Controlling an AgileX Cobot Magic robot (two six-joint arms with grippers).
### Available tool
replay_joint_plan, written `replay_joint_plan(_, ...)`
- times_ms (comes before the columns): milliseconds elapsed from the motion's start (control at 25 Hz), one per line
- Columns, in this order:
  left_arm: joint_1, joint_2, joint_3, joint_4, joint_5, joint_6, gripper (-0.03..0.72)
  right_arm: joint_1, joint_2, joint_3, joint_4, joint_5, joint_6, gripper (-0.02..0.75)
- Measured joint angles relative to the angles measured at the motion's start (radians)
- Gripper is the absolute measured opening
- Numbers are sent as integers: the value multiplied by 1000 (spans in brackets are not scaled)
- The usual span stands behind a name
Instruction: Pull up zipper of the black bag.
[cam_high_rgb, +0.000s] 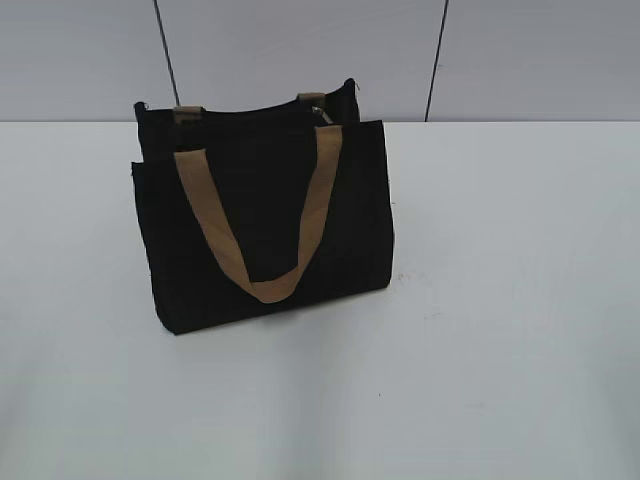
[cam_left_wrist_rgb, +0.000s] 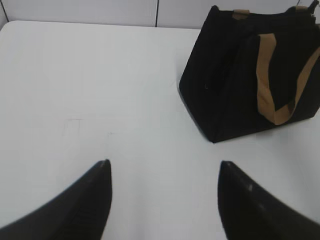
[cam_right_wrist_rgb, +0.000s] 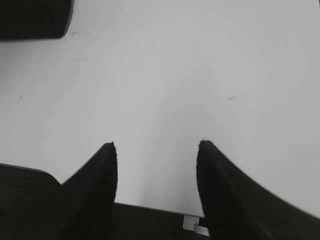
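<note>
The black bag (cam_high_rgb: 262, 225) stands upright on the white table, left of centre in the exterior view, its tan strap handle (cam_high_rgb: 262, 225) hanging down its front. The zipper runs along its top edge, with a small silvery pull tab (cam_high_rgb: 323, 114) near the right end. The bag also shows at the upper right of the left wrist view (cam_left_wrist_rgb: 235, 80), and its corner shows at the top left of the right wrist view (cam_right_wrist_rgb: 32, 17). My left gripper (cam_left_wrist_rgb: 164, 162) is open and empty above bare table, short of the bag. My right gripper (cam_right_wrist_rgb: 156, 143) is open and empty, away from the bag. Neither arm shows in the exterior view.
The white table (cam_high_rgb: 500, 300) spreads around the bag. A grey panelled wall (cam_high_rgb: 300, 50) stands right behind the bag.
</note>
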Motion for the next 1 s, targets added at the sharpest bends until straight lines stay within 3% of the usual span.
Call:
replay_joint_plan(400,0,-1,0,-14,0,16,452,0,-185,24,1,2,0,404)
replay_joint_plan(1000,0,-1,0,-17,0,16,449,27,-195,25,0,1,1,404)
